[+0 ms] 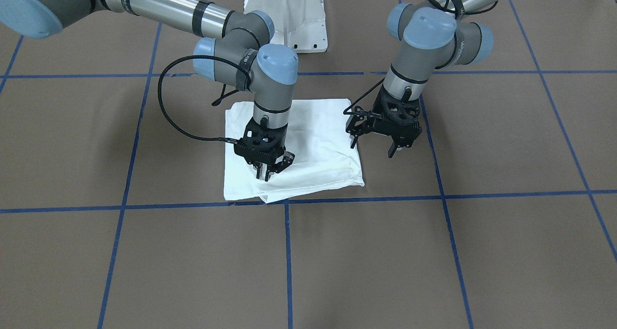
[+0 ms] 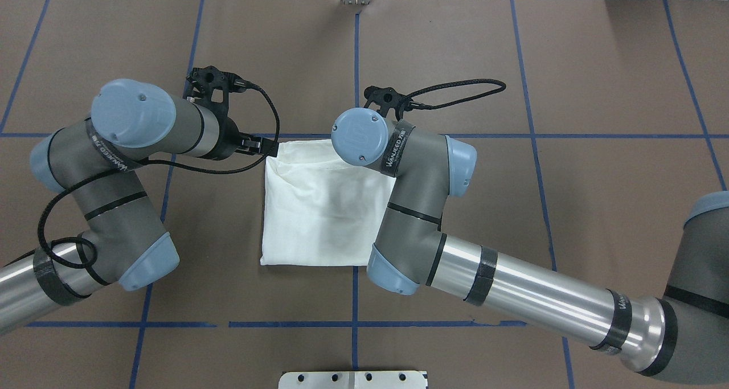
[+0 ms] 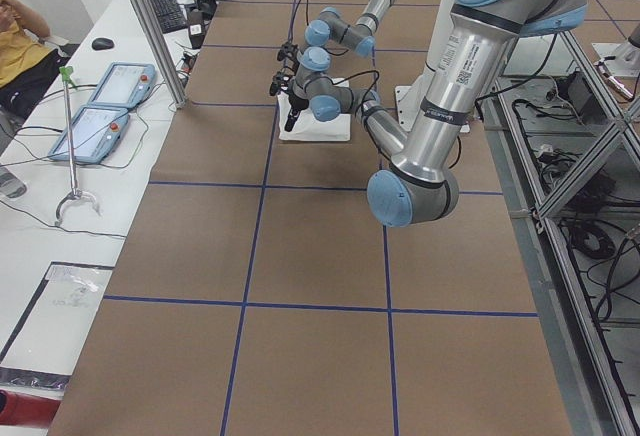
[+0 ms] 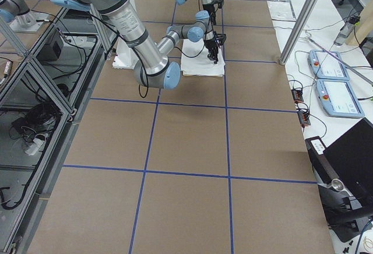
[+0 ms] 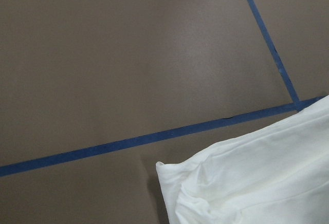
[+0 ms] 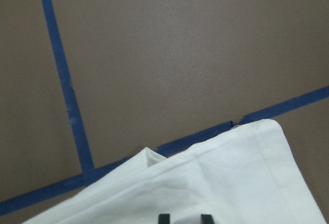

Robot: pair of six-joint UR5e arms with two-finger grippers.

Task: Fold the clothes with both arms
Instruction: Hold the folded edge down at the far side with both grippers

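The clothes are one white T-shirt (image 1: 313, 141), folded into a rough square and lying flat on the brown table (image 2: 319, 207); no print shows. My right gripper (image 1: 275, 167) hangs just above the shirt's front part, nearly closed, with nothing between its fingers. The right wrist view shows its two fingertips (image 6: 163, 218) a little apart over the shirt's (image 6: 216, 183) corner. My left gripper (image 1: 372, 145) is open beside the shirt's edge, over bare table. The left wrist view shows a shirt corner (image 5: 247, 183) but no fingers.
The white pedestal (image 1: 289, 16) stands behind the shirt at the robot's base. Blue tape lines (image 1: 288, 261) mark a grid on the table. Two teach pendants (image 3: 100, 106) lie on a side bench, where a person's yellow sleeve (image 3: 15, 51) shows.
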